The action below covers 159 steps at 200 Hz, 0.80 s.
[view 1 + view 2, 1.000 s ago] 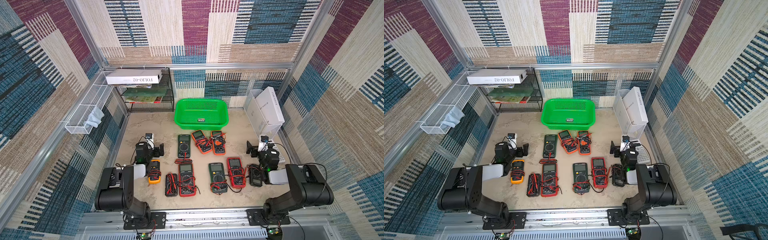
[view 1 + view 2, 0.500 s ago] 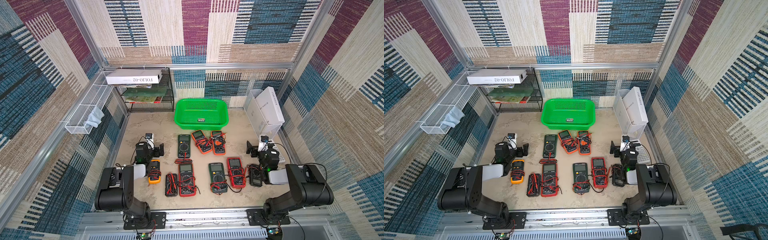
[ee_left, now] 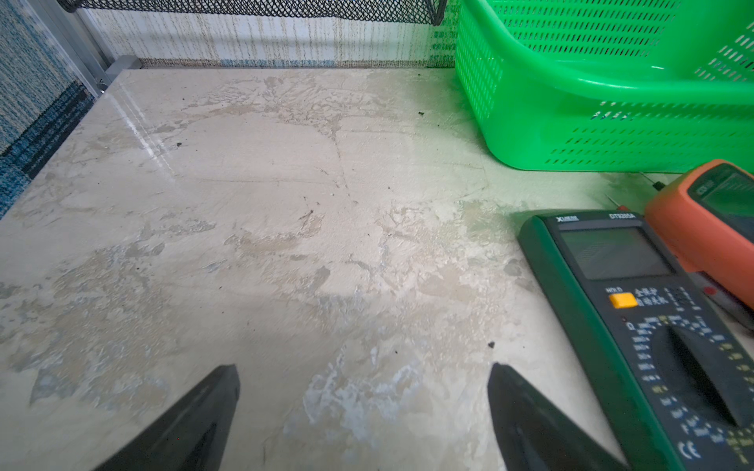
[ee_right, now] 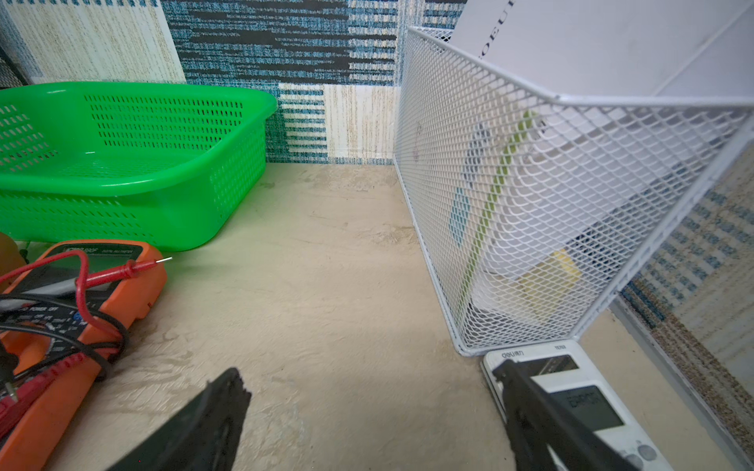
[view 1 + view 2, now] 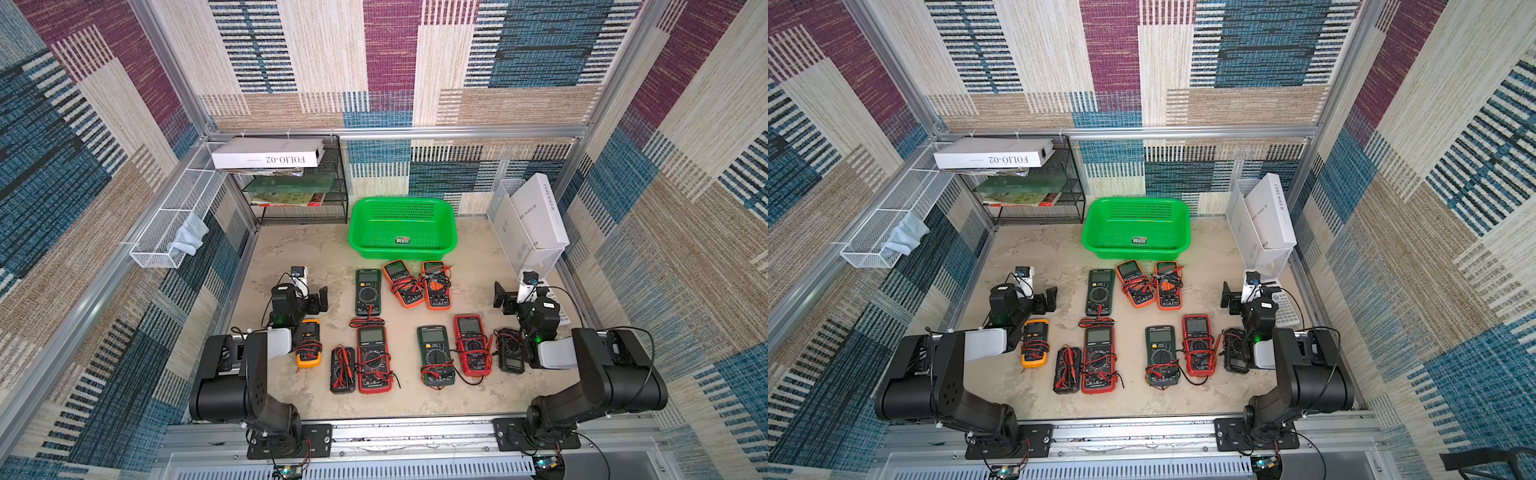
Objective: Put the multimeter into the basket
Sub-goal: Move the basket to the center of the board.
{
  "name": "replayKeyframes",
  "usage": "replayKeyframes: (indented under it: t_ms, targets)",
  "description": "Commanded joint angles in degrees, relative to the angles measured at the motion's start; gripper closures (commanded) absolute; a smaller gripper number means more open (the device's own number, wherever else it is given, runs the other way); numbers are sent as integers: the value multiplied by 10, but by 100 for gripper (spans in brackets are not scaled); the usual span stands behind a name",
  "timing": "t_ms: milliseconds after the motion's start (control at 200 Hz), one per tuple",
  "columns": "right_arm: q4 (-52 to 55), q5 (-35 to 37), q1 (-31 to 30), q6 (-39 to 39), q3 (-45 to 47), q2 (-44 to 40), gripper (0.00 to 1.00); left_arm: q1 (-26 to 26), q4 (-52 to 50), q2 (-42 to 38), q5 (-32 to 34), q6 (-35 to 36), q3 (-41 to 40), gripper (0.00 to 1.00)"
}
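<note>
Nine multimeters (image 5: pixel 368 291) (two orange), one basket (image 5: pixel 374 250), one calculator (image 5: pixel 1285 309)

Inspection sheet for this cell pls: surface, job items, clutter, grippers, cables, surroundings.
Surface: beige tabletop, mottled, with a few dark specks.
Job's things: green basket at the back, nothing in it; nine multimeters on the table in front of it, none held.
Clutter: calculator beside the white mesh holder; cloth in the wire tray.
Grippers: left gripper open, empty; right gripper open, empty.
Cables: red and black test leads wrapped on most meters; one loose bundle on the table.
Surroundings: patterned fabric walls; black mesh rack holding books.
</note>
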State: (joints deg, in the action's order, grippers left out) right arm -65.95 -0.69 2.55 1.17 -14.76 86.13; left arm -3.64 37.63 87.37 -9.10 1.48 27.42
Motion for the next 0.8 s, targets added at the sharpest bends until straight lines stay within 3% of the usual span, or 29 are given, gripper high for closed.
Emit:
replayKeyframes:
  t_ms: [0,50,110,275,426,511,596,676,791]
  targets:
    - [90,9,1,-11,-43,-20,0,0,8,-5,-4,0,-2,0]
    - [203,7,3,-15,-101,-30,0,0,4,-9,0,-3,3,1]
    - [282,-1,-1,-14,-149,-37,1,0,-80,-29,6,-5,35,0]
    - [347,47,-38,-29,-173,-100,0,0,-204,-68,14,-14,94,0]
    - [431,75,-62,-72,-207,-173,0,3,-287,-117,13,-64,127,0]
    - [478,93,-61,-130,-236,-207,1,15,-334,-147,12,-95,149,0]
    - [570,115,-38,-249,-279,-222,0,34,-367,-180,15,-136,166,0]
    - [624,43,-12,-273,-323,-208,0,49,-388,-208,4,-183,179,0]
    - [698,-4,-31,-252,-383,-170,1,67,-451,-225,-24,-261,216,0]
